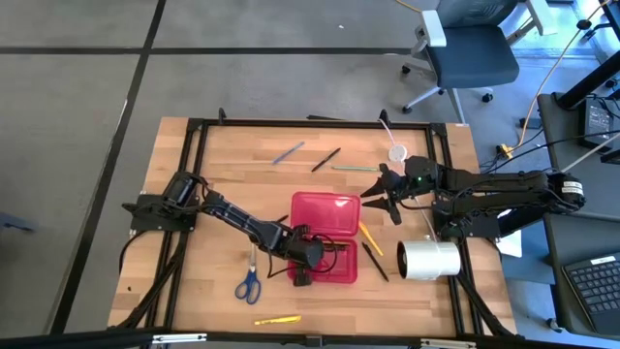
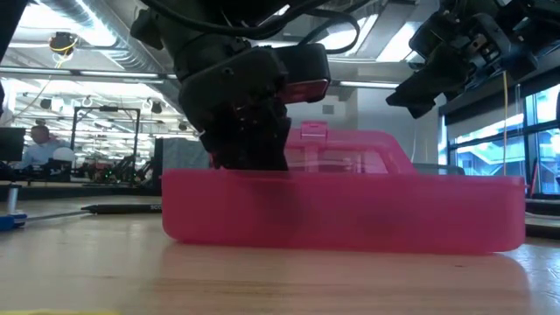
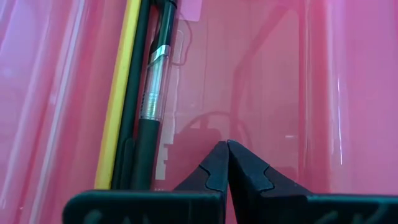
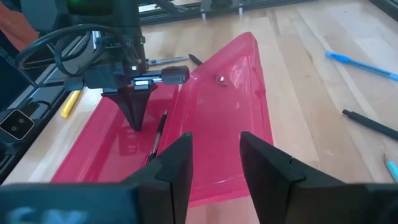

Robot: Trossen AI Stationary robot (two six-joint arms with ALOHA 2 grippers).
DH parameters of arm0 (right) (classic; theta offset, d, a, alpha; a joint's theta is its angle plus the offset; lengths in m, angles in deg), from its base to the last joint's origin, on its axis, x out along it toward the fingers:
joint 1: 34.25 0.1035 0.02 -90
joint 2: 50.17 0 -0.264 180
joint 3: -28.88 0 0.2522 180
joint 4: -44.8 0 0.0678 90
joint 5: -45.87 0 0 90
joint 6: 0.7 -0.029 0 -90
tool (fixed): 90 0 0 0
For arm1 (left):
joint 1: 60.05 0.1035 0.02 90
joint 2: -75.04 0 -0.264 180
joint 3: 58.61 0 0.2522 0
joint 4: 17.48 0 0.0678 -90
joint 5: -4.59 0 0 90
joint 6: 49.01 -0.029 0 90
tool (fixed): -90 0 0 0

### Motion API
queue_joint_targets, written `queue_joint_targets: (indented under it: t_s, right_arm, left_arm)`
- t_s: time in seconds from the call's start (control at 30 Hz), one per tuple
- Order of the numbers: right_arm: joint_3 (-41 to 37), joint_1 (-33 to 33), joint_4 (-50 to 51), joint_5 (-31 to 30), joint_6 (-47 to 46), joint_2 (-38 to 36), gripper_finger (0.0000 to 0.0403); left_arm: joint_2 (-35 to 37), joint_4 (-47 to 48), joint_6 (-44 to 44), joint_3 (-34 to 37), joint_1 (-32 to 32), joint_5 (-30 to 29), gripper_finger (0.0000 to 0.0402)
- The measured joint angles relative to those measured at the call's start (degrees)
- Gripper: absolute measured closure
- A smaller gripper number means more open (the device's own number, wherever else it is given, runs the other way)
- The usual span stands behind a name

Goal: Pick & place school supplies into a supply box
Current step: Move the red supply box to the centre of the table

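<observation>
The red translucent supply box point(image 1: 329, 221) lies open on the table's middle. My left gripper point(image 1: 302, 258) is shut and points down into the box's near half point(image 4: 112, 134). A yellow pencil point(image 3: 118, 93) and a black pen point(image 3: 149, 99) lie inside the box beside its fingertips point(image 3: 228, 149). My right gripper point(image 4: 214, 155) is open and hovers above the box's far right corner point(image 1: 387, 199). A yellow pencil point(image 1: 370, 238) and a black pen point(image 1: 375, 261) lie right of the box. Blue-handled scissors point(image 1: 248, 284) lie at its near left. My left gripper points its shut fingers point(image 4: 134, 115) down into the box from above. I cannot tell whether the tips touch the box's floor point(image 3: 261, 93).
A blue pen point(image 1: 288, 152), a black pen point(image 1: 325, 159) and a green pencil point(image 1: 354, 168) lie beyond the box. A small white disc point(image 1: 398, 152) sits at far right. The big white roll point(image 1: 429, 259) lies at near right. A yellow marker point(image 1: 276, 319) lies by the near edge.
</observation>
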Motion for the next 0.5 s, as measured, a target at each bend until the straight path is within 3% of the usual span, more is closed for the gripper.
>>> queue_joint_targets:
  t_s: [0.5]
  right_arm:
    - [0.0, 0.0, 0.02, 0.0, 0.03, 0.0, 0.0266]
  left_arm:
    - [0.2, 0.4, 0.0, -0.15, -0.01, 1.06, 0.04]
